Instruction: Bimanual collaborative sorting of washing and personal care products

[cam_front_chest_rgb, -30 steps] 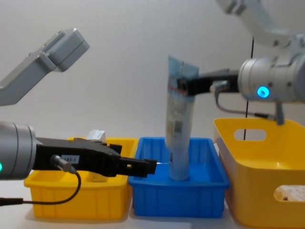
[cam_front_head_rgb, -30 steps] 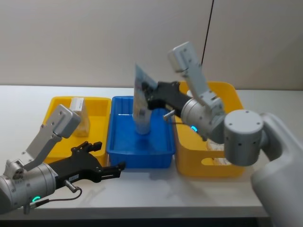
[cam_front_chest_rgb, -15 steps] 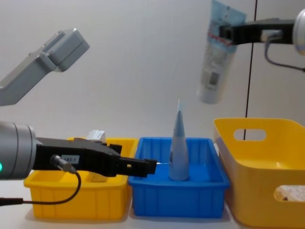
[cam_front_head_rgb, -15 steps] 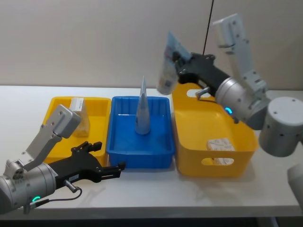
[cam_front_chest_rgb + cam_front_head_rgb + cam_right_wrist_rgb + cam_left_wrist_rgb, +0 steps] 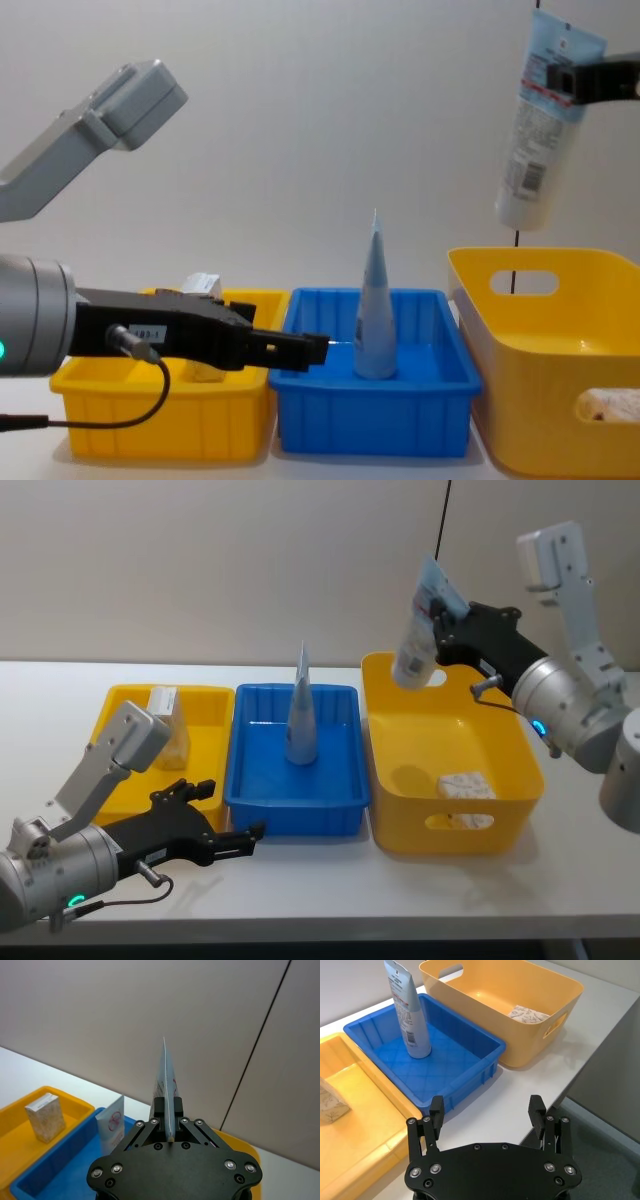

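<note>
**Pouch carried right, now over the basket's far rim**

Since a second ago your right gripper (image 5: 443, 620) has lifted one light-blue pouch (image 5: 418, 638) out of the blue tray (image 5: 345, 742) and swung it rightward; it now hangs cap-down in the air above the far left corner of the large yellow basket (image 5: 520, 755). The right wrist view shows the jaws closed on the pouch's flat sealed top, edge-on between them. In the chest view the held pouch sits high at the right, well above the basket's rim and clear of it.

You have a second light-blue pouch (image 5: 300, 723) left standing upright in the blue tray, pointed top up, toward the tray's far half. A whitish-beige pack (image 5: 466, 786) lies on the basket floor near its front right. Another beige pack (image 5: 168, 737) stands in the yellow tray (image 5: 124, 698) on the left, at its far right side.

Your left gripper (image 5: 487, 1110) holds low over the table's near edge, in front of the seam between the yellow and blue trays, fingers spread apart and empty. Whether the basket pack bears leaf drawings is hard to make out from here.
</note>
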Controlling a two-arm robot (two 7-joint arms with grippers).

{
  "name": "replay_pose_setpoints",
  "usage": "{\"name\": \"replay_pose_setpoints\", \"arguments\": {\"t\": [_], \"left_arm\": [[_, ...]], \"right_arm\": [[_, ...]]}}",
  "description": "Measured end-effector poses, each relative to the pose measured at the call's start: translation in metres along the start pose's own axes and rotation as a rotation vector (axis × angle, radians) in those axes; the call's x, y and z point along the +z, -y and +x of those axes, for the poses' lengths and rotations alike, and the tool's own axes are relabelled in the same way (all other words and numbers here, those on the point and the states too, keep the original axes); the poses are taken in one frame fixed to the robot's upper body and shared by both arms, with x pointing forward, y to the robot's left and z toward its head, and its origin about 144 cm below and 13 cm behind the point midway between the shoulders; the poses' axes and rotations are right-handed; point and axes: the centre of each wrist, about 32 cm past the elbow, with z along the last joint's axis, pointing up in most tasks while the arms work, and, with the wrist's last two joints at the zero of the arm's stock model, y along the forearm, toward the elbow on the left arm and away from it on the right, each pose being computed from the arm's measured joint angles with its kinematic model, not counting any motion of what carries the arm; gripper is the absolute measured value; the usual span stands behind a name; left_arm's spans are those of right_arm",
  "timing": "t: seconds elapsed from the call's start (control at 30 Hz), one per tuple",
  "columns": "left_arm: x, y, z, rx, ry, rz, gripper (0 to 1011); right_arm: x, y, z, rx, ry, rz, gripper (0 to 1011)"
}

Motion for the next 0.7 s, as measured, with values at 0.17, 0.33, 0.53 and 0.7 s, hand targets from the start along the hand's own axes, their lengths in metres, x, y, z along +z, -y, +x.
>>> {"name": "replay_pose_setpoints", "arguments": {"t": [0.17,0.33,0.53,0.7], "left_arm": [[0.000,0.000,0.000,0.000,0.000,0.000,1002],[0.000,0.000,0.000,0.000,0.000,0.000,1001],[0.000,0.000,0.000,0.000,0.000,0.000,1001],[0.000,0.000,0.000,0.000,0.000,0.000,1001]], "right_arm": [[-0.007,0.007,0.004,-0.028,-0.005,-0.023,62],[-0.013,0.011,0.007,-0.047,-0.009,-0.042,62],[-0.019,0.010,0.010,-0.059,-0.015,-0.061,62],[-0.024,0.008,0.013,-0.065,-0.021,-0.074,62]]}}
